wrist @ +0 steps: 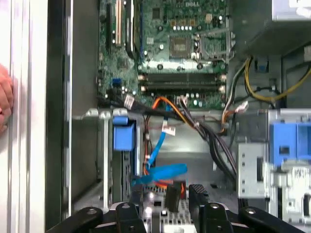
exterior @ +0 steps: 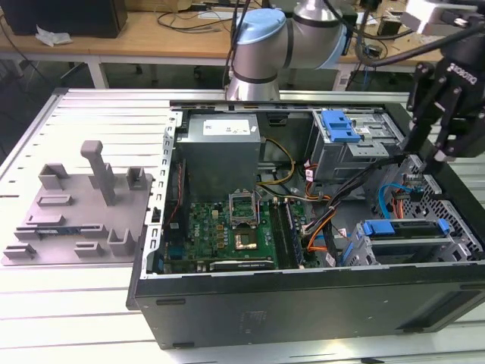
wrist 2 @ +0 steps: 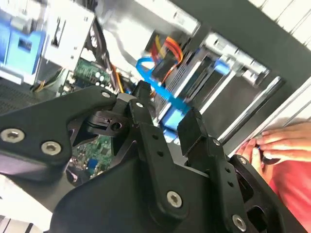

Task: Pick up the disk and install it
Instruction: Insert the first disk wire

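Exterior view: gripper [exterior: 438,158] is hanging with fingers apart, gripping nothing. Just below it the disk [exterior: 405,231] is sitting, long axis running across the view.

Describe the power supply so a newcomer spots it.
Start at the open black computer case. Above the green motherboard in the exterior view sits the power supply: a grey box with a white sticker, unlike the blue-latched drive cage beside it.

1. Here's my arm [exterior: 314,23]: silver-grey tubes, with a rounded light-blue cap [exterior: 261,30] on the joint.
2. Now my pincer [wrist 2: 167,104]: matt black, angular links, and silver screws [wrist 2: 51,147] at the pivots.
3. There's white lettering [exterior: 457,73] on its black body.
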{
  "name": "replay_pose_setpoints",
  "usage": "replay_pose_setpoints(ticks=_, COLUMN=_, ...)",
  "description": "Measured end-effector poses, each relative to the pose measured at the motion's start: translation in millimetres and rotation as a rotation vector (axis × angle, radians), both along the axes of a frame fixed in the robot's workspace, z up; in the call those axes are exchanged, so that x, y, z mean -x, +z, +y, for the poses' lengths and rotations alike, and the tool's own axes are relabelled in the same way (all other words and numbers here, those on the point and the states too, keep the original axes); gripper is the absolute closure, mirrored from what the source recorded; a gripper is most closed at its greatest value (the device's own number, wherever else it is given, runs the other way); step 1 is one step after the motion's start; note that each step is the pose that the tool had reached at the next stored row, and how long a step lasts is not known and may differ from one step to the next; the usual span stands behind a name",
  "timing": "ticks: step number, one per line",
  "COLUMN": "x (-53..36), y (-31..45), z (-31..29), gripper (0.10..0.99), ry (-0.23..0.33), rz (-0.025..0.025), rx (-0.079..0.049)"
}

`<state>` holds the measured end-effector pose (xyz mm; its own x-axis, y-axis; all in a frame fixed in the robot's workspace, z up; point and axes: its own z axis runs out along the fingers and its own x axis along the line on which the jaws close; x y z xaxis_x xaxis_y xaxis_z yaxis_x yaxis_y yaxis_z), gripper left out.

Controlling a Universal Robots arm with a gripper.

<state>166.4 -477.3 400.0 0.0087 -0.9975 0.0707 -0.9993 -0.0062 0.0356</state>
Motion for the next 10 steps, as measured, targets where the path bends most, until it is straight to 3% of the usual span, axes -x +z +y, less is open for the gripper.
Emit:
replay_pose_setpoints(ticks=1, x=-1.5, y=-0.5, z=1.8, gripper=0.580, ry=0.000, rz=0.0000, rx=0.003)
replay_pose_setpoints(ticks=2, x=-1.5, y=-0.5, z=5.2, gripper=0.580, ry=0.000, rz=-0.0015, rx=0.016)
replay_pose_setpoints(ticks=6, x=-1.5, y=-0.6, z=13.6, gripper=0.580, ry=0.000, rz=-0.0176, rx=0.088)
replay_pose_setpoints(ticks=7, x=-1.6, y=-0.4, z=17.6, gripper=0.580, ry=0.000, rz=-0.0247, rx=0.117)
replay_pose_setpoints(ticks=8, x=-1.5, y=-0.7, z=21.8, gripper=0.580, ry=0.000, rz=-0.0295, rx=0.133)
replay_pose_setpoints(ticks=9, x=-1.5, y=-0.7, z=25.3, gripper=0.580, ry=0.000, rz=-0.0322, rx=0.140)
replay_pose_setpoints(ticks=10, x=-1.4, y=-1.5, z=34.5, gripper=0.580, ry=-0.001, rz=-0.0364, rx=0.147)
